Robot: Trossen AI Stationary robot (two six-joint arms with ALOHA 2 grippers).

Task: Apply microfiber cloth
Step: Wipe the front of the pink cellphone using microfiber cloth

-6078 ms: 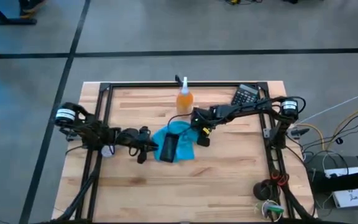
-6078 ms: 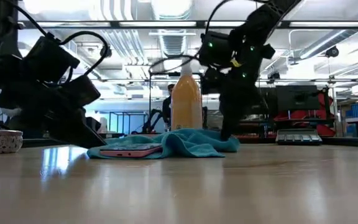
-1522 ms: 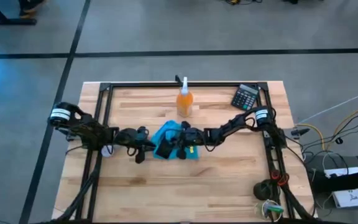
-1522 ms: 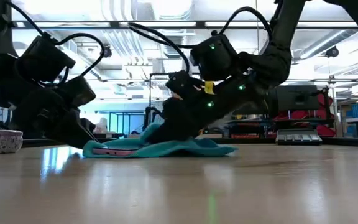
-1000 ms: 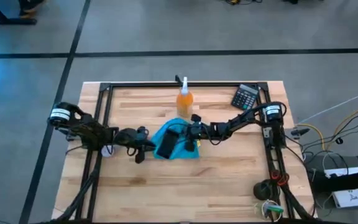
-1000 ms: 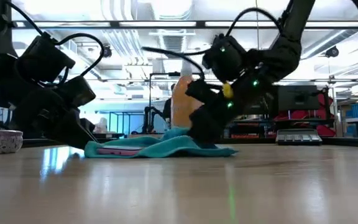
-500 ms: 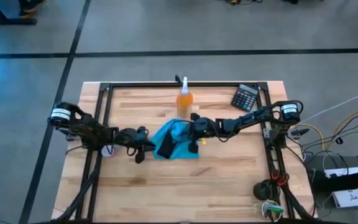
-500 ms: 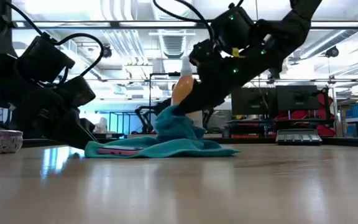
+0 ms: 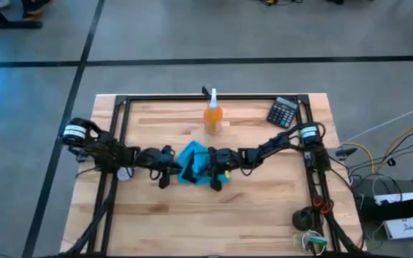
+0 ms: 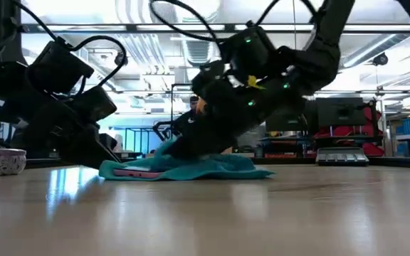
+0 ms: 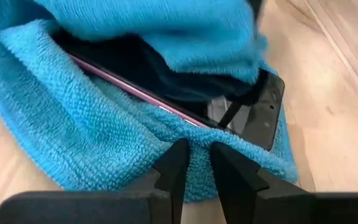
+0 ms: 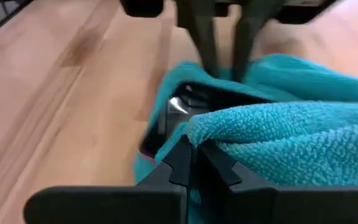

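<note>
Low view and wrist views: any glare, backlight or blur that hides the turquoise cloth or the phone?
Low view: bright ceiling lights backlight both arms into silhouettes, and the wooden table shows sheen. Left wrist view: the soft turquoise microfiber cloth is sharp, and the black phone screen reflects light. Right wrist view: the near cloth fold is crisp, the far background blurred.

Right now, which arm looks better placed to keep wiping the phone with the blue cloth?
The right. Its end effector is shut on a fold of the microfiber cloth over the phone. The left end effector only holds the cloth against the phone.
</note>
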